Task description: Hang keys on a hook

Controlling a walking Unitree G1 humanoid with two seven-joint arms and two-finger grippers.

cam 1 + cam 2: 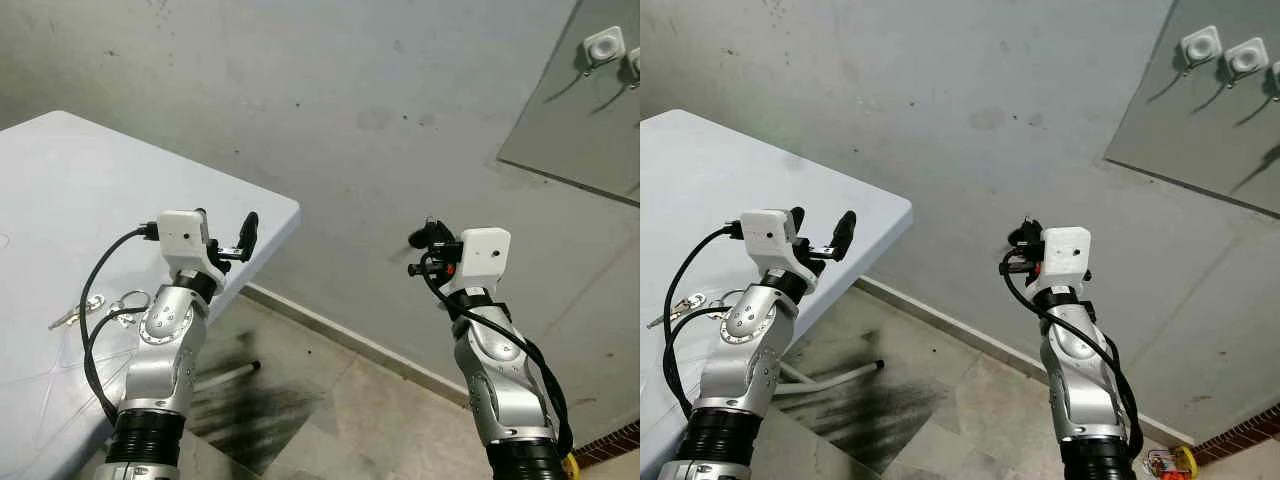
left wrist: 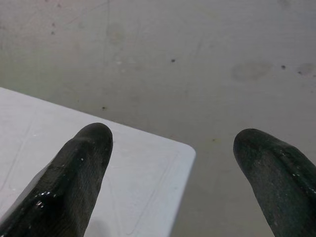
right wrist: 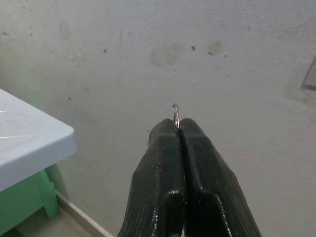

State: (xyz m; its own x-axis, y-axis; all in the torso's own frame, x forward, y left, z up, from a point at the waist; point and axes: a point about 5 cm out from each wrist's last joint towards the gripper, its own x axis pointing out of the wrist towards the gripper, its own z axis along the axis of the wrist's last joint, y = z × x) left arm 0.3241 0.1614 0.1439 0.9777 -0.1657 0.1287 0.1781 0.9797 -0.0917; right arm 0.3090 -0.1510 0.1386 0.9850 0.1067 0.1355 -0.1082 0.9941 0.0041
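The right gripper is squeezed tight on a thin metal key ring. Just a small bit of the ring pokes out past the two black fingertips. This gripper is held up in the air on the right, in front of the grey wall and well apart from the table.

The left gripper is spread wide and holds nothing. Its two fingers hang just over the near corner of the white table, pointing at the wall.

More keys lie flat on the table at the left, near the left arm. A metal ring lies just beside them, partly hidden by the arm and its black cable.

High up on the far right there is a grey board on the wall. White hooks sit on it in a row, far from both grippers.

Under the table you can see a green stool and the tiled floor.
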